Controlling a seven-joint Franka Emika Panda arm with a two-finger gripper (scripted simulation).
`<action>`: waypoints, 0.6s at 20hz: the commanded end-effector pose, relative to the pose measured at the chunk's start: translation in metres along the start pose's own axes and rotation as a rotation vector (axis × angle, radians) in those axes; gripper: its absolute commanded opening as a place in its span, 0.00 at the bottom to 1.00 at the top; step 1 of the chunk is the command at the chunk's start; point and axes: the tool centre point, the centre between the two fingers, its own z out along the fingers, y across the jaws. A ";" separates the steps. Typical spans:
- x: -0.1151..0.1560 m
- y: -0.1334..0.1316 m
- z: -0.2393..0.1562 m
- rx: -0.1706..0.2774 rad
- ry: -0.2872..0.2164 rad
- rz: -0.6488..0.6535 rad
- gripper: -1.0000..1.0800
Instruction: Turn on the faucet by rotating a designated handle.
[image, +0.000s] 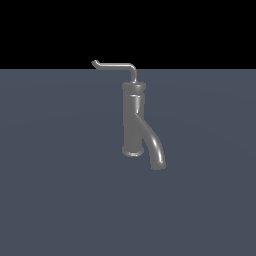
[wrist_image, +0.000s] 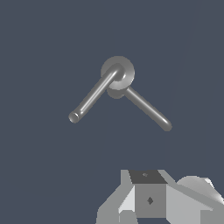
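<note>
The faucet (image: 133, 120) stands upright on the grey floor, its thick curved spout (image: 155, 147) bending down toward the exterior view's right. The handle (image: 116, 65), a thin bent rod, reaches from the top collar toward the exterior view's left and ends in a small upturned tip. The wrist view looks down on the faucet collar (wrist_image: 124, 70); from it the handle (wrist_image: 92, 97) and the spout (wrist_image: 148, 109) spread apart. Only part of my gripper (wrist_image: 148, 197) shows at that picture's edge, well away from the handle and touching nothing. No arm appears in the exterior view.
A flat, dark grey-blue floor (image: 60, 190) spreads around the faucet on every side. Behind it lies a black background. No other objects show.
</note>
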 end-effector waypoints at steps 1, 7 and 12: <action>0.008 -0.009 0.007 0.001 0.002 0.062 0.00; 0.026 -0.031 0.027 0.000 0.011 0.206 0.00; 0.040 -0.049 0.045 -0.002 0.022 0.327 0.00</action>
